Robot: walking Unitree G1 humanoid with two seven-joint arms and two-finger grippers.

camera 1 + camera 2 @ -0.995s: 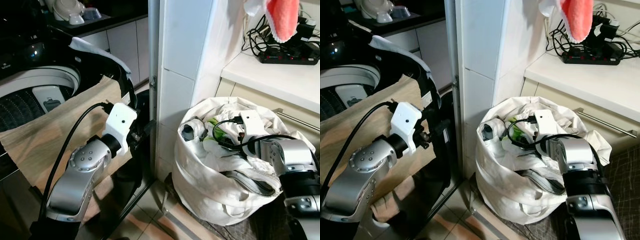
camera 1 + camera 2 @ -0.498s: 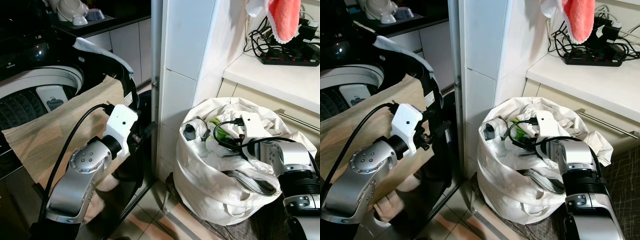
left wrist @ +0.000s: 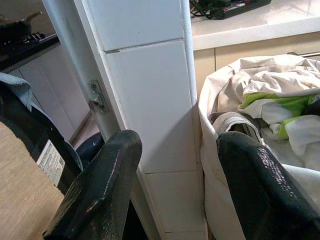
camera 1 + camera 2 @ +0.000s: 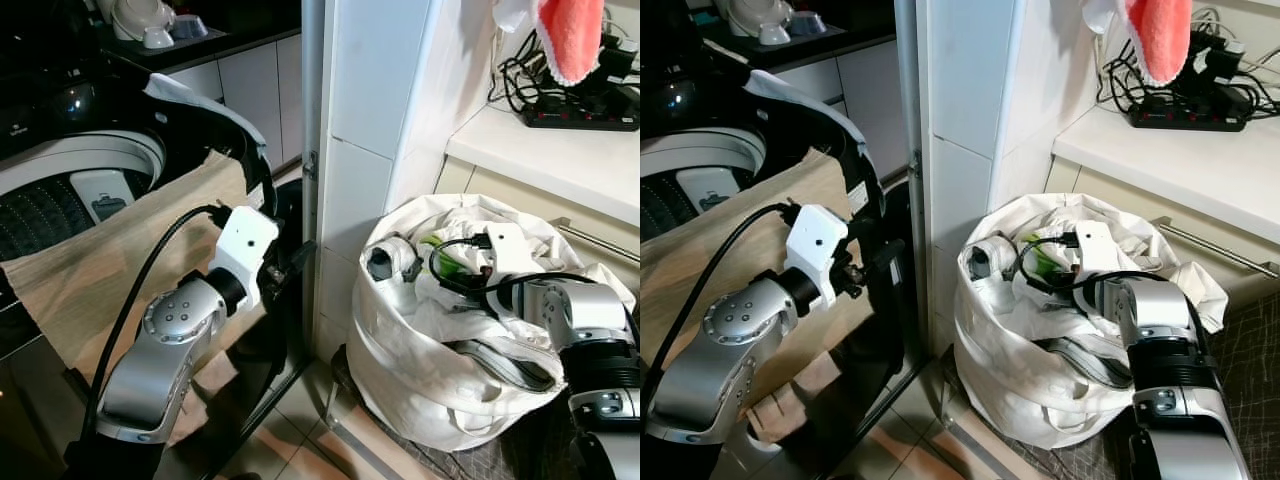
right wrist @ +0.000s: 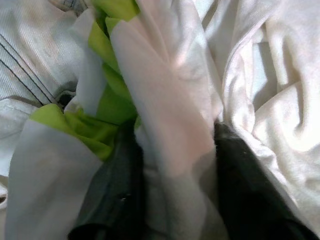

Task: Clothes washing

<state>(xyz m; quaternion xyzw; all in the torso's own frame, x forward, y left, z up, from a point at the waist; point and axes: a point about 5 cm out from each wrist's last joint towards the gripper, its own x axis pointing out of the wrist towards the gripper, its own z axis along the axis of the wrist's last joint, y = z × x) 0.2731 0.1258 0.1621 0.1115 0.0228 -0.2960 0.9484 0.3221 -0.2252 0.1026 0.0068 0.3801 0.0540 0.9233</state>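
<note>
A white laundry bag stands on the floor at the foot of a tiled pillar, stuffed with pale clothes. On top lies a white and green garment. My right gripper is pushed down into the bag, open, with a white fold of that garment between its black fingers. To the left is a top-loading washing machine with a tan cloth draped over its front rim. My left gripper hangs open and empty in the air between the machine and the pillar.
The white tiled pillar stands between machine and bag. Behind the bag, a counter carries a power strip with tangled cables; a pink cloth hangs above. A drawer handle juts out near the bag.
The camera has shifted slightly. My left gripper has not moved. The right gripper stays in the bag among the clothes.
</note>
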